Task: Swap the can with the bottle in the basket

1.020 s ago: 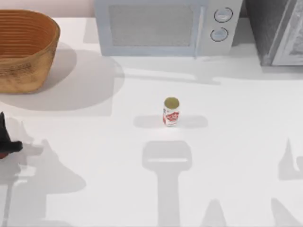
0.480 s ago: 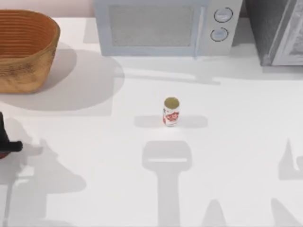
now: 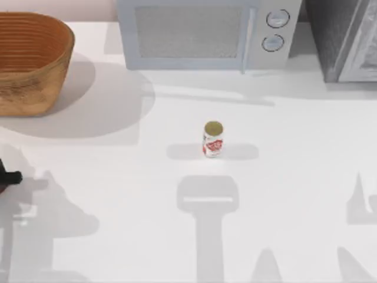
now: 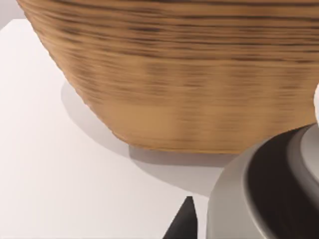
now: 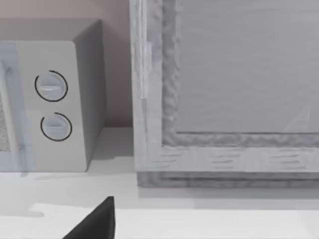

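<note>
The basket [image 3: 32,62] is seen at the far left of the table [image 3: 283,194], toward the back, and its ribbed wall [image 4: 189,79] stands close ahead in the left wrist view. Just in front of it, at the table's left edge, a small part of the left gripper [image 3: 7,178] is visible, with a hint of dark red beneath it that may be the bottle; whether the jaws are released or clenched on anything cannot be told. The can [image 3: 212,140] stands upright near the table's middle, well apart from the basket and untouched. Behind it a microwave [image 3: 206,32] is set against the back wall, with a grey cabinet [image 5: 229,94] to its right. The right arm is judged to be parked at the right, and the state of its jaws cannot be told either. The swap is judged unfinished. The narrow can could be tipped by an off-centre grasp, and the basket rim could be clipped if it is carried across too low.
</note>
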`<state>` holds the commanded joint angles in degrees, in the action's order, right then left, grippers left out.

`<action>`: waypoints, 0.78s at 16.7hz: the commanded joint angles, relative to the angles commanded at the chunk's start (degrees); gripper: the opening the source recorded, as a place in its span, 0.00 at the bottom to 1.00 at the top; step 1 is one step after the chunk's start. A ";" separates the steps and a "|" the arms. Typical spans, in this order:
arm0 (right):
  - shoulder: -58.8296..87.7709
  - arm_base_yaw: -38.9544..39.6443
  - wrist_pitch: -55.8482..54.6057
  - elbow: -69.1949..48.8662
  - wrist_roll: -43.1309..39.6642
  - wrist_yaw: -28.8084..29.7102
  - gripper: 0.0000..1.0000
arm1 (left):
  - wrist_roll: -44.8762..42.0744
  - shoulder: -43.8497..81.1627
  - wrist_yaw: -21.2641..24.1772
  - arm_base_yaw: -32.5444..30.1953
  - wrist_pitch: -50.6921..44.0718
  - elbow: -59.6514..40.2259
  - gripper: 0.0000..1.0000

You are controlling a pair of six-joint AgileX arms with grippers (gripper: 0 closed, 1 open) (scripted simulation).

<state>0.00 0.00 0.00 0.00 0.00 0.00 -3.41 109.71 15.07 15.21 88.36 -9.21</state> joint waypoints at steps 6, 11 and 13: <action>0.00 0.00 0.00 0.00 0.00 0.00 1.00 | 2.34 -5.99 -1.26 13.72 -19.85 -15.23 0.00; 0.00 0.00 0.00 0.00 0.00 0.00 1.00 | 3.39 -14.00 -1.92 15.65 -47.15 -35.19 0.00; 0.00 0.00 0.00 0.00 0.00 0.00 1.00 | 3.29 -16.83 -2.40 13.00 -57.59 -42.29 0.00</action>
<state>0.00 0.00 0.00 0.00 0.00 0.00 -0.12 92.89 12.67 28.21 30.77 -51.50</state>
